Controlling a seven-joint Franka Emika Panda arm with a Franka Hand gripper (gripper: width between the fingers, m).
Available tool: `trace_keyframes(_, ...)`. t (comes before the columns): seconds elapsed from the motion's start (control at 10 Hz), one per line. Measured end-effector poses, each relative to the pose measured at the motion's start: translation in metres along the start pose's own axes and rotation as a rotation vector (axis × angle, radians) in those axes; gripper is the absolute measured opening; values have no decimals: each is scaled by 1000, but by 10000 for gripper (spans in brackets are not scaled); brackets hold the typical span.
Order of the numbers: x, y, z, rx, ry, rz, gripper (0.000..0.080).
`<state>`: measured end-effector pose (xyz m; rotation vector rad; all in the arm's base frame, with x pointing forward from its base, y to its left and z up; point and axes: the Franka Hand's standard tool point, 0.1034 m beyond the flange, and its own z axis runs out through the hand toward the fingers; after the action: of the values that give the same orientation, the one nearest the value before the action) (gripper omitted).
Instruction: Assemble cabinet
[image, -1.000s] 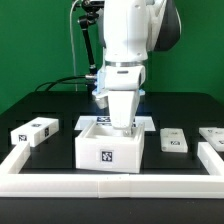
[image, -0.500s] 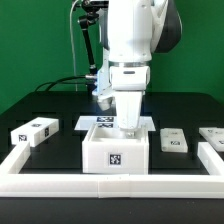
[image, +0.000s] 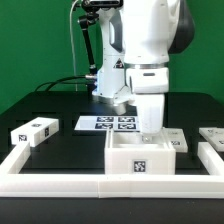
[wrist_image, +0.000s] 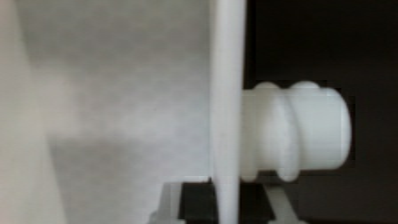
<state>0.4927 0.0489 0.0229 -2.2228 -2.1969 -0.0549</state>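
Note:
The cabinet body (image: 138, 158), an open white box with a tag on its front, stands against the front rail, right of centre in the exterior view. My gripper (image: 150, 127) reaches down into it and is shut on its back wall. In the wrist view the wall shows as a thin white upright edge (wrist_image: 226, 100) between my dark fingers (wrist_image: 187, 205), with a ribbed white knob (wrist_image: 302, 132) on one side. A loose white tagged block (image: 35, 130) lies at the exterior view's left. Two more lie at the right, one (image: 177, 143) just behind the body, one (image: 213, 134) at the edge.
The marker board (image: 108, 123) lies flat behind the body. Long white border rails run along the front (image: 60, 182), the left (image: 14, 156) and the right (image: 212, 154). The robot's base and cables stand at the back.
My gripper has moved toward the exterior view's right, and the cabinet body has slid along the front rail with it. The marker board is now uncovered.

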Motion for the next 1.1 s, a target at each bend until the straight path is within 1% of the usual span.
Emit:
trace_keyframes(0.2,20,9,0,-8,6,-4,34)
trace_keyframes(0.3,28,11,1,-2,6,-6,34)
trace_keyframes(0.4,40,15,1,5,6,-1,34)
trace_keyframes(0.6,60,23,2,8,9,10,34)
trace_keyframes(0.7,63,26,2,8,6,36,34)
trace_keyframes(0.8,62,26,2,15,3,62,34)
trace_keyframes(1.1,62,26,2,16,3,72,34)
